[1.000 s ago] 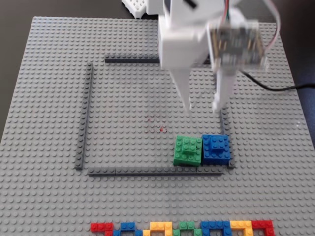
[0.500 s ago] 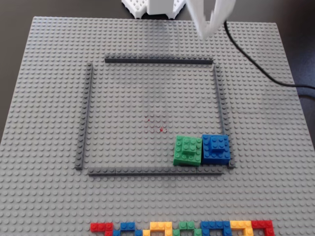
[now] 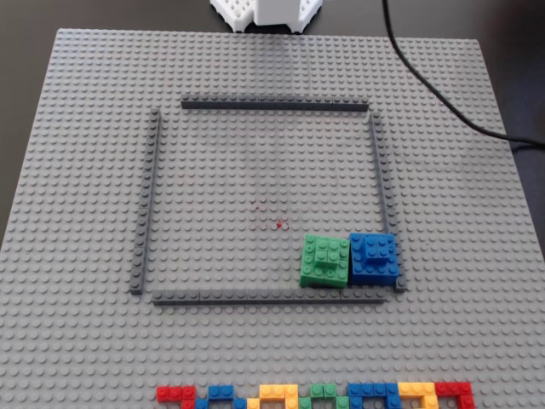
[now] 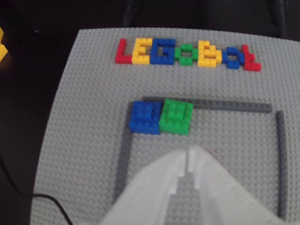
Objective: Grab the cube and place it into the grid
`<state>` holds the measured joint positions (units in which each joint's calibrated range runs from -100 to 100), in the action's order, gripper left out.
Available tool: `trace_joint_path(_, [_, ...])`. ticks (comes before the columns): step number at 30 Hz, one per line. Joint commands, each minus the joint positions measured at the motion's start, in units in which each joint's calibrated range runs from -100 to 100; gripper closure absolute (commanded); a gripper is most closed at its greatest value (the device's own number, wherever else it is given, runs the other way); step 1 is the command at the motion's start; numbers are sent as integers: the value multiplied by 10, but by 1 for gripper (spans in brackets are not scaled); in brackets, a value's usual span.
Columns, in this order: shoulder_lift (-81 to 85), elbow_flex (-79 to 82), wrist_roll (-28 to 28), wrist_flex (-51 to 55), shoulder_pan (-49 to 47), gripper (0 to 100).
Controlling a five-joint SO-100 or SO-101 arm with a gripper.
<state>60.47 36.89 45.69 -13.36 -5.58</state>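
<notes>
Gripper (image 4: 191, 157) fingers pressed nearly together, holding nothing, above the baseplate (image 4: 84, 140). At twelve o'clock: the cube (image 4: 176, 116) touching the blue block (image 4: 146, 116). Brick row (image 4: 187, 52) seems to spell "LEGObot".

Green cube (image 3: 325, 261) sits inside grid (image 3: 146, 204) corner.

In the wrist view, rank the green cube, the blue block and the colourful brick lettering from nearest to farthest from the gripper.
From the gripper, fingertips nearly together at bottom centre:
1. The green cube, just above the tips, inside the grid's corner.
2. The blue block, touching the cube's left side, a little farther.
3. The brick lettering, outside the grid near the top.
</notes>
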Motion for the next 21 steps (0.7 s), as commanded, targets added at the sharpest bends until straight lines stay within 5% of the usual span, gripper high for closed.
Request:
trace_joint_path(1, [111, 109, 2, -24, 12, 100])
trace_joint_path(21, [316, 445, -31, -52, 19, 100])
